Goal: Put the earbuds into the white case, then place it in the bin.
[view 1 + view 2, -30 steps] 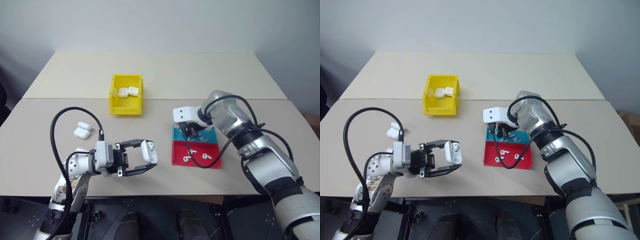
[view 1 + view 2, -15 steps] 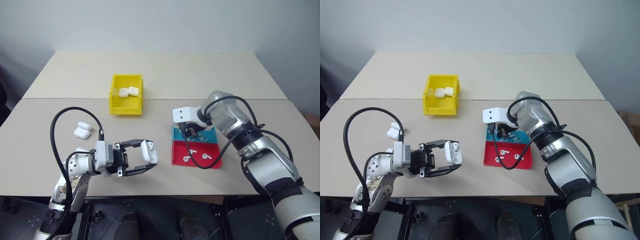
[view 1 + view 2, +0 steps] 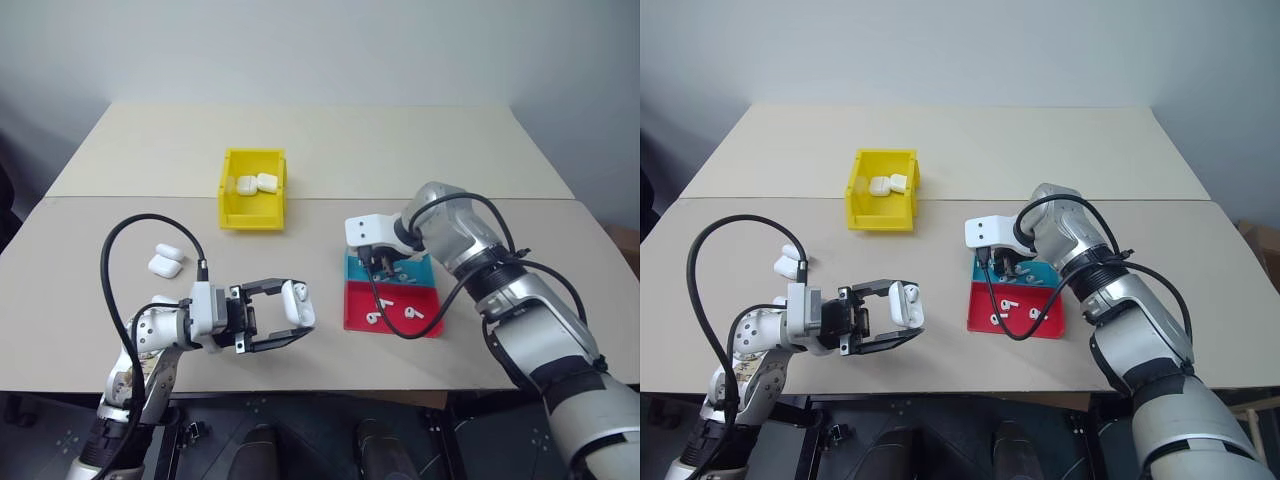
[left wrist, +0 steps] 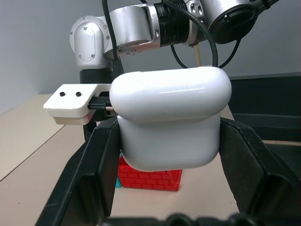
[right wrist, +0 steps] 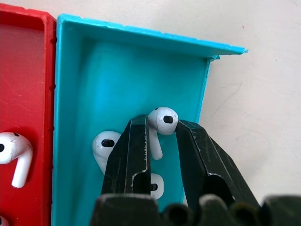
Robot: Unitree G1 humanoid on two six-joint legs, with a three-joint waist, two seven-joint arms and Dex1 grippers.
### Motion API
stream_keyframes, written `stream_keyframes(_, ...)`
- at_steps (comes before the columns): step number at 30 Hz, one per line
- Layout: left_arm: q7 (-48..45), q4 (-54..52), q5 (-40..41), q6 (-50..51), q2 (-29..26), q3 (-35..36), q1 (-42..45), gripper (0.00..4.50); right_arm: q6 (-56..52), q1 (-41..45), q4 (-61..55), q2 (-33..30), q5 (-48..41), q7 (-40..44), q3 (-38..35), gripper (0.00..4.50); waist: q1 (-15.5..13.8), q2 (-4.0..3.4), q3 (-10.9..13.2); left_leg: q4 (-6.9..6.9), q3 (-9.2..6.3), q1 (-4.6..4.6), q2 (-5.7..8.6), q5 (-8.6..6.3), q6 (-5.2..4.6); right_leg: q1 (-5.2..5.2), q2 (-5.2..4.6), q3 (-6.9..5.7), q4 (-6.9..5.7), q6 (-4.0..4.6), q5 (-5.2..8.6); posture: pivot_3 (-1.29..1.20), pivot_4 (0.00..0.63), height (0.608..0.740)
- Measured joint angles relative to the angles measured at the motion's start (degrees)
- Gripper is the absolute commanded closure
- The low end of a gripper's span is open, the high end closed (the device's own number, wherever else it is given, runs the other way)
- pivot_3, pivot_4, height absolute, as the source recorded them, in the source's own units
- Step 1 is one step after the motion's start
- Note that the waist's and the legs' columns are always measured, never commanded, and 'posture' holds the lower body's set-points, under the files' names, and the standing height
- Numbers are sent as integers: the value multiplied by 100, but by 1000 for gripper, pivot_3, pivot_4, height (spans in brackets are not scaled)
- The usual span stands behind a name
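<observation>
Over the blue tray (image 5: 70,94), the right gripper (image 5: 162,136) points steeply down with its fingers (image 5: 134,155) narrowed on one earbud (image 5: 163,120), whose head shows just above the fingertips and whose stem runs down between them; a second earbud (image 5: 104,143) lies on the tray floor beside the left finger, and part of a third (image 5: 155,186) shows lower between the fingers; the red tray (image 5: 26,84) touches the blue one along one side and holds an earbud (image 5: 15,153) of its own; in the head view three earbuds (image 3: 395,315) lie in the red tray, which sits nearer the robot than the blue tray (image 3: 352,268).

Well to the left, the left gripper (image 3: 290,318) is level above the front of the table (image 3: 400,150), pointing right, and clamps the white case (image 4: 170,117) between its two fingers (image 4: 91,169); the case's lid is open.

The bin (image 3: 228,190) stands farther back on the table, left of centre, with two cases (image 3: 256,184) lying inside it side by side; two more cases (image 3: 165,260) lie on the table near its left edge, touching each other, between the bin and the left arm.
</observation>
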State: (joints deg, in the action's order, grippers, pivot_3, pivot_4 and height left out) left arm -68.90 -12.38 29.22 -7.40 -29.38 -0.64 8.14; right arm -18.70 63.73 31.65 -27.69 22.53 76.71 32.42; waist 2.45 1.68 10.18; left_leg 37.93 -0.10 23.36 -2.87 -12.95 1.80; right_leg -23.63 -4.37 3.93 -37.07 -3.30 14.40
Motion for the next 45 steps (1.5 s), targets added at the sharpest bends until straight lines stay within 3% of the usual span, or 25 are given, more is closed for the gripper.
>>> stream_keyframes(4, 85, -17, 70, 34, 96, -1, 104, 1674, -631, -12, -750, -237, -578, 47, -781, 3756, -24, -2, 1, 0, -1, 22, 0, 1, 0, -23, -1, 0, -3, 0, 0, 0, 150, 740)
stream_keyframes(9, 195, -43, 262, 206, 340, -53, 397, 1674, -2016, -135, -2297, -579, -1587, -323, -2462, 3756, -96, -1, 1, 0, -3, 44, 0, 1, 1, -43, 0, 0, -4, 1, -1, 0, 150, 740)
stream_keyframes(17, 154, -27, 572, 561, 727, -320, 961, 1674, -3967, -1564, -5445, -17, -4832, -931, -5875, 3756, -187, 3, -2, 1, -10, 42, 2, 2, 0, -27, 0, -6, -1, 0, -1, 0, 150, 740)
stream_keyframes(19, 77, 22, 609, 638, 781, -369, 1135, 1674, -4155, -2157, -6028, 50, -5594, -1029, -6220, 3756, -174, 2, -2, 7, -7, 40, 4, 2, -1, -26, -2, -3, -3, -2, -2, 0, 150, 740)
stream_keyframes(25, -5, 346, 609, 645, 1132, -539, 1670, 1674, -4380, -3051, -6812, 263, -7643, -1829, -6536, 3756, -106, -2, -5, 6, -8, 5, 3, 3, -3, 7, 4, 2, 1, -2, -2, 0, 150, 740)
stream_keyframes(29, -27, 434, 610, 652, 1201, -560, 1732, 1674, -4221, -3512, -7057, 270, -8210, -2400, -6237, 3756, -96, -2, -5, 6, -9, -11, 4, 3, -4, 28, 2, 0, 8, -5, -1, 0, 150, 740)
stream_keyframes(45, -36, 435, 606, 715, 1335, -563, 1772, 1674, -2612, -4025, -7069, -28, -7974, -2685, -4749, 3756, -134, -2, -5, 6, -12, -12, 4, 3, -3, 33, 3, -2, 17, -6, 0, 0, 150, 740)
